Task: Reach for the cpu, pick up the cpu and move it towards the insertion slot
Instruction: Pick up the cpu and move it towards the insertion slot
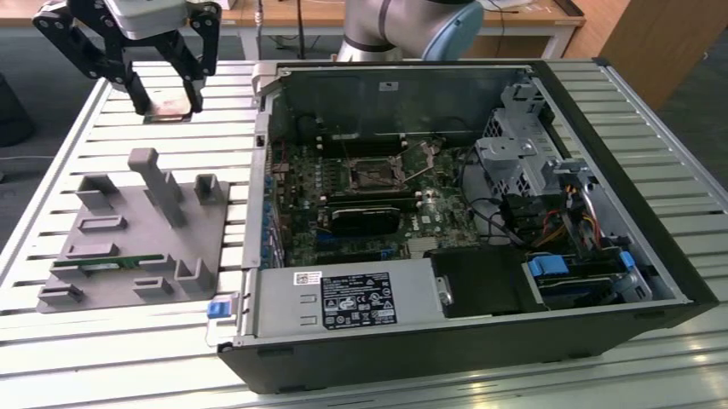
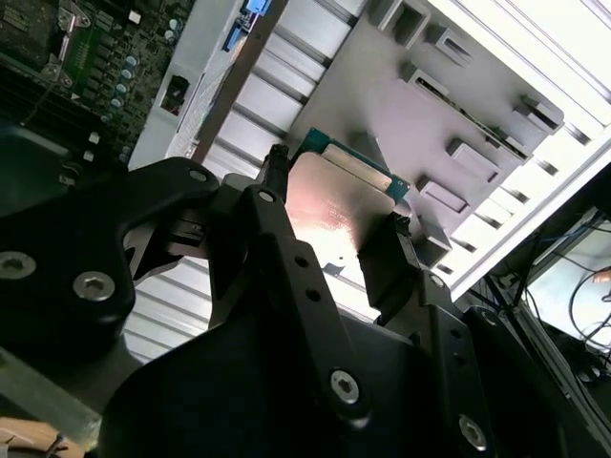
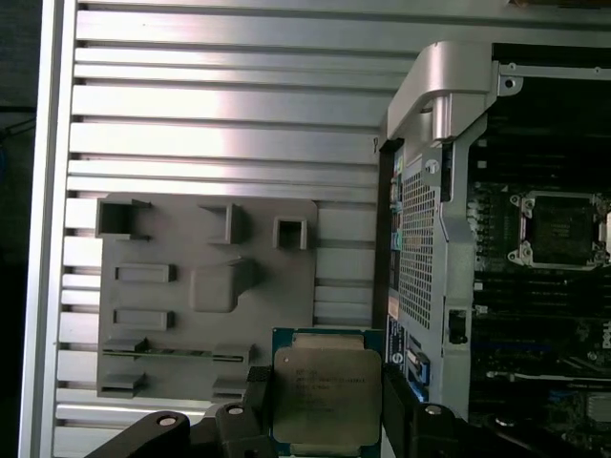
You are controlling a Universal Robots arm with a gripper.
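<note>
The cpu (image 1: 173, 106), a flat square chip with a silvery top and a dark green rim, is clamped between the black fingers of my gripper (image 1: 169, 108). It hangs above the slatted table at the exterior view's upper left, outside the open computer case. Both wrist views show the cpu (image 3: 325, 396) (image 2: 339, 205) held between the two fingers (image 3: 396, 386), with the gripper (image 3: 326, 401) shut on its edges. The insertion slot (image 1: 373, 175) is the dark square socket with a silvery bracket on the motherboard inside the case, well off to the exterior view's right of the gripper. The insertion slot (image 3: 563, 229) stands uncovered.
A grey holder plate (image 1: 125, 239) with upright posts lies on the table, a narrow green memory stick (image 1: 114, 264) resting in it. The case's metal wall (image 1: 268, 128) stands between gripper and motherboard. A black cooler block (image 1: 364, 220) sits beside the socket. Drive cages and cables (image 1: 546, 213) fill the case's far side.
</note>
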